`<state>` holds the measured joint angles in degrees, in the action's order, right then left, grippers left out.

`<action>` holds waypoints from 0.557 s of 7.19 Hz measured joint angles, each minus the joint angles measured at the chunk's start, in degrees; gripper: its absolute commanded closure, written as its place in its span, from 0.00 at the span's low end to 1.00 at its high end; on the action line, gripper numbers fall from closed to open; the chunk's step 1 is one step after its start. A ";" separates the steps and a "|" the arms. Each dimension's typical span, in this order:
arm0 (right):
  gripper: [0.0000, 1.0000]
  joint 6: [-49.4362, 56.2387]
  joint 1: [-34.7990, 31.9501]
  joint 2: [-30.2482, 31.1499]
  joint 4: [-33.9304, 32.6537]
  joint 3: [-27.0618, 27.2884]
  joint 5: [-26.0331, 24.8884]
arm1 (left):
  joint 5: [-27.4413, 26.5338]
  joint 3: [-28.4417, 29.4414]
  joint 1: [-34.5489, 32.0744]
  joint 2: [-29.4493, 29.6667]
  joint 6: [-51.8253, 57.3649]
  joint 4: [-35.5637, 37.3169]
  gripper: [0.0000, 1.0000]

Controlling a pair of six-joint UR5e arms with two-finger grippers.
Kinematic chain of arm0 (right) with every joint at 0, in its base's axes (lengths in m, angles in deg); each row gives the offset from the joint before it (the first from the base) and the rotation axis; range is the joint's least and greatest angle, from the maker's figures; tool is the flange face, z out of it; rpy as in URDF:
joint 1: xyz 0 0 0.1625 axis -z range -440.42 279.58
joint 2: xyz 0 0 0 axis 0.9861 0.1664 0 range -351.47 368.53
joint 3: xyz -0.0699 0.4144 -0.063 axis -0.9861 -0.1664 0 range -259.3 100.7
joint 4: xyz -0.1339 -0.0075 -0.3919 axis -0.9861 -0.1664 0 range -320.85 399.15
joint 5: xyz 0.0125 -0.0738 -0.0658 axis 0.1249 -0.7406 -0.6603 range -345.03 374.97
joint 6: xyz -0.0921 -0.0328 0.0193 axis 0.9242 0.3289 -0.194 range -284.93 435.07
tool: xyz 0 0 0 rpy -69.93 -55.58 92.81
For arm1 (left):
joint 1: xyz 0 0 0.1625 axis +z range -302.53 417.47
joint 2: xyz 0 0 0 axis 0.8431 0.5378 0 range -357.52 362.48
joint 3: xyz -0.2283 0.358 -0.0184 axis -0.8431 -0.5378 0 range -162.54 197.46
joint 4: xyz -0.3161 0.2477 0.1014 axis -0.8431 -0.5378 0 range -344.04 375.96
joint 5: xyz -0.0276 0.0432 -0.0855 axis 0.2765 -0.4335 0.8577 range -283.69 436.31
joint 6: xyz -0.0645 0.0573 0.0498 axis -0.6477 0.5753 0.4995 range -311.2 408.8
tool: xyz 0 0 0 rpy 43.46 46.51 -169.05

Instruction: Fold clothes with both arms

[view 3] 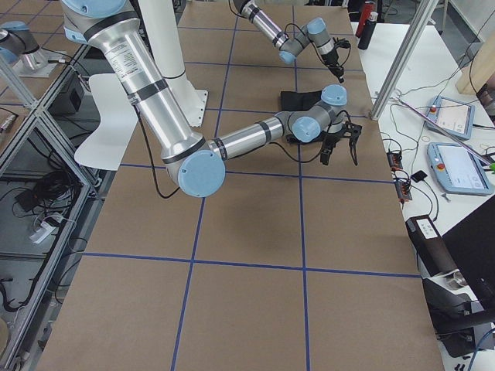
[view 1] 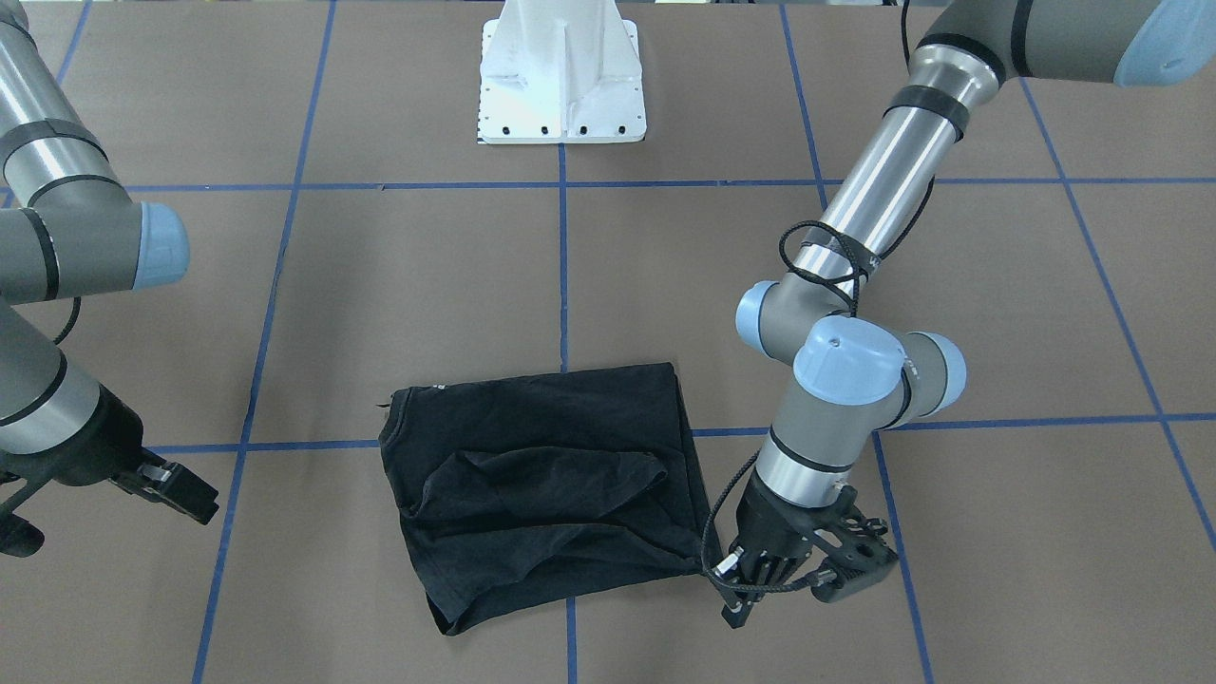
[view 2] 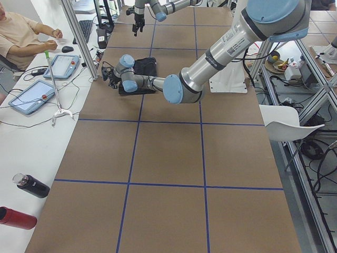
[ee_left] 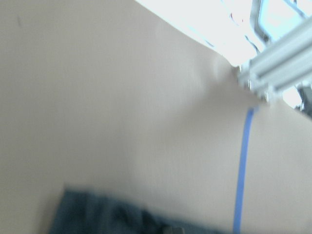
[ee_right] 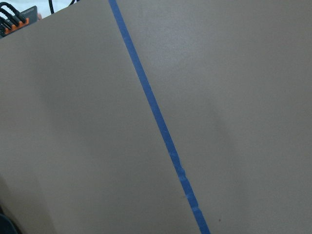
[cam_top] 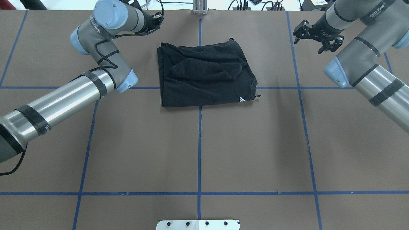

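1. Black cloth folded into a rough rectangle: the T-shirt (cam_top: 204,76) lies flat on the brown table (cam_top: 204,153). It sits on the side far from the white pedestal base (view 1: 562,71), astride the middle blue tape line (cam_top: 199,143).
2. One sleeve (cam_top: 204,68) is doubled over on top of the fold. A small white logo (cam_top: 242,99) shows at the shirt's near right corner.
3. The left gripper (view 1: 788,594) hangs low, just beside the shirt's far left corner. I can see no contact with the cloth.
4. Its fingers seem closed together with nothing between them. The wrist hides most of it from overhead, so this rests on the front-facing view alone.
5. The right gripper (cam_top: 307,46) has its jaws wide apart and holds nothing. It is above bare table, well apart from the shirt on the right, beyond a blue tape line.
6. The shirt lies between the two grippers — much nearer the left one.
7. The left wrist view is blurred: a dark strip of cloth shows along its lower edge, with bare table and a tape line beyond.
8. The right wrist view shows mostly brown table crossed by one tape line.
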<state>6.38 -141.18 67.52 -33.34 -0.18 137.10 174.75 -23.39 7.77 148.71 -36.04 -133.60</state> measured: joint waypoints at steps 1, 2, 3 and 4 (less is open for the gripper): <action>0.00 0.20 -0.49 -0.03 -0.17 -0.06 0.33 | 0.52 0.01 -0.98 -0.13 1.93 -0.06 1.00; 0.00 0.70 -1.50 0.12 -0.36 0.09 0.93 | 1.80 -2.28 -1.79 -1.97 4.33 0.01 1.00; 0.00 1.28 -2.65 0.80 -0.45 0.86 1.87 | 4.29 -7.94 -2.46 -6.48 6.99 0.13 1.00; 0.00 1.98 -3.92 2.51 -0.54 2.45 3.10 | 8.72 -14.43 -3.67 -11.59 9.85 0.23 1.00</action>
<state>8.36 -145.11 70.03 -33.88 2.27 140.20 183.47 -37.82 4.10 137.12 -26.19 -133.36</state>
